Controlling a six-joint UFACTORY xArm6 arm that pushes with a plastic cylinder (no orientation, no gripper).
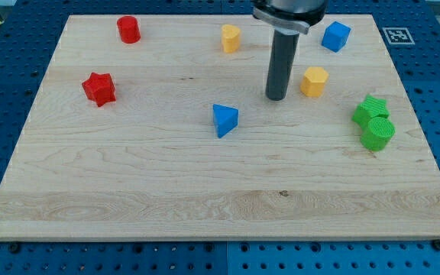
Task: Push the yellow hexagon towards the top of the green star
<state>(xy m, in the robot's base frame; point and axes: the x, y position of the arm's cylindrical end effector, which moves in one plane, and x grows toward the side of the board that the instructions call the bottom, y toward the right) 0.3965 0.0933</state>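
The yellow hexagon (315, 81) lies on the wooden board at the view's upper right. The green star (370, 111) lies to its lower right, near the board's right edge, touching a green round block (378, 134) just below it. My tip (276, 98) rests on the board just left of the yellow hexagon, a small gap away, slightly lower than its middle. The rod rises straight up out of the view's top.
A second yellow block (231, 37) and a blue cube (335, 36) lie near the top. A blue triangle (224, 120) is at the middle. A red cylinder (129, 29) and a red star (98, 88) lie at the left.
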